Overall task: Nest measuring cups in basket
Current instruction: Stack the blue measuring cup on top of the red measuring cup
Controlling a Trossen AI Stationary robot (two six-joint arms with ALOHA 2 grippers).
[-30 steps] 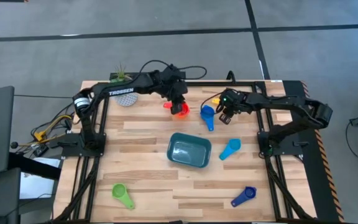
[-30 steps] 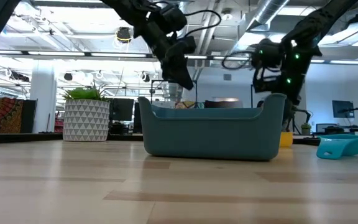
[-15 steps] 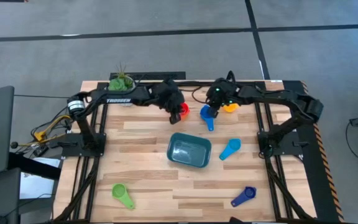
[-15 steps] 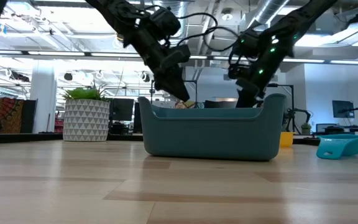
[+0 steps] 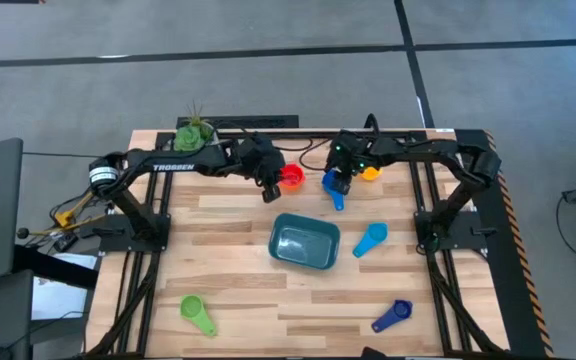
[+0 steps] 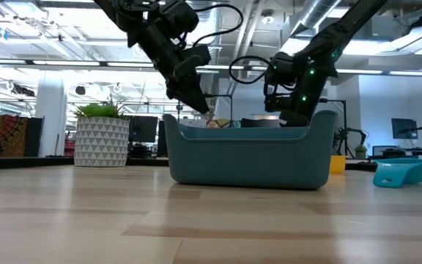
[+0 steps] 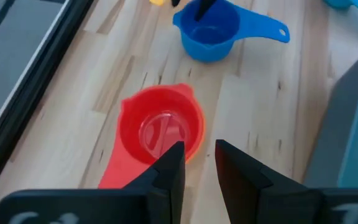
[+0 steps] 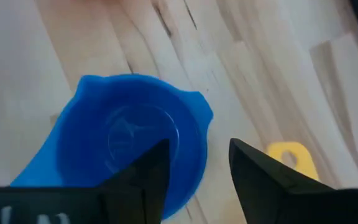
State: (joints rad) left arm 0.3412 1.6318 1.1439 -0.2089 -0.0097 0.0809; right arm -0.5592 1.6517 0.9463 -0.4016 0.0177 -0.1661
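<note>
Hovering over red and blue cups, basket empty

My left gripper point(image 5: 268, 187) hangs well above and a little left of the red measuring cup point(image 5: 290, 177) at the far side of the table point(image 5: 238, 290). Fingers point(image 7: 166, 171) are spread a little, with the cup's near rim showing in the gap between them, nothing pinched. My right gripper point(image 5: 340, 180) sits low over the blue measuring cup point(image 5: 334, 187), fingers point(image 8: 143, 177) apart and straddling its rim (whether they touch it I cannot tell). The yellow cup point(image 5: 369, 173) lies just beyond the right gripper.

The teal basket point(image 5: 305, 243) stands mid-table, nearer than both grippers, with nothing in it. The light blue cup point(image 5: 369, 239) lies just right of the basket; the dark blue cup point(image 5: 392, 315) and the green cup point(image 5: 196, 313) lie well apart at the near corners. A potted plant point(image 5: 192, 129) is at the far left edge.
</note>
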